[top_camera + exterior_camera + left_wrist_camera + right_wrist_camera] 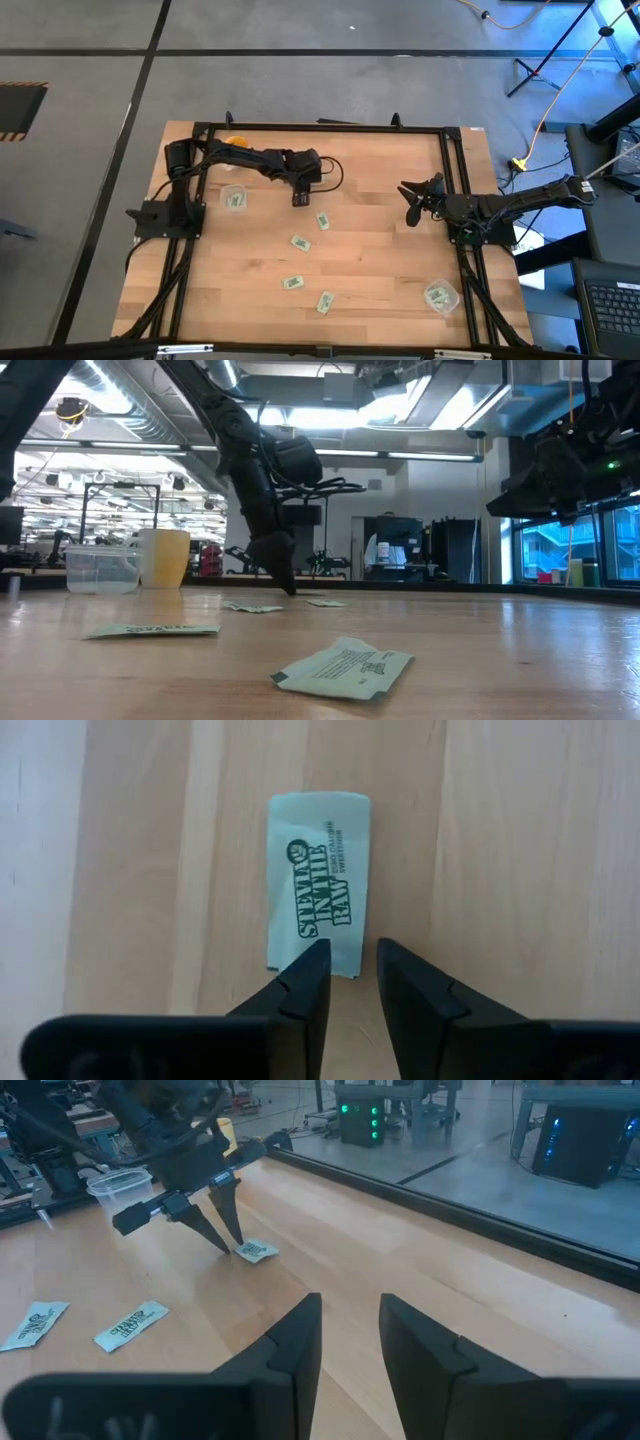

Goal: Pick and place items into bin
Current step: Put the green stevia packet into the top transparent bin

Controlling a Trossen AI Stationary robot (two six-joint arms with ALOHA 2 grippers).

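Observation:
A light green packet (318, 880) lies flat on the wooden table (380, 260), just in front of my left gripper (352, 955). That gripper (235, 1246) points steeply down with its tips at the table, open, astride the packet's near corner (352, 970). Several more packets (322, 220) (300, 242) (292, 283) (325, 301) lie flat nearer the front edge. A clear bin (235, 198) with a packet in it stands left of my left gripper. My right gripper (410, 203) (350, 1330) waits open above the table's right side. My left gripper comes at the packet from above, slanting. One fingertip (312, 960) overlaps the packet's near short edge (300, 960), and the other stands just beside that edge. I cannot tell whether either one touches the packet, which lies flat on the table.
An orange cup (235, 142) (165, 557) stands at the far left, behind the clear bin (100, 570). A second clear bin (440, 296) holding packets sits at the front right. A black frame (320, 128) runs along the table's edges. Bare wood lies between the arms.

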